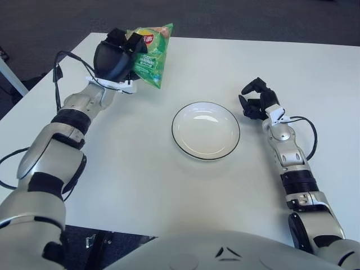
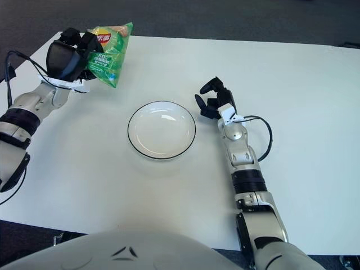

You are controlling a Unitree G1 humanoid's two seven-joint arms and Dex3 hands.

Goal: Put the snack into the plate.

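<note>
A green snack bag (image 1: 151, 54) hangs in the air above the table's far left part, gripped by my left hand (image 1: 118, 53), whose black fingers are closed on its left edge. The bag is lifted off the table and tilted. A white plate (image 1: 205, 130) with a dark rim sits in the middle of the table, to the right of the bag and nearer to me, with nothing on it. My right hand (image 1: 256, 100) shows just to the right of the plate, its fingers curled and holding nothing.
The white table (image 1: 180, 185) extends all around the plate. Black cables (image 1: 59, 62) run along my left arm and loop beside my right forearm (image 1: 309, 135). Dark floor lies beyond the table's far and left edges.
</note>
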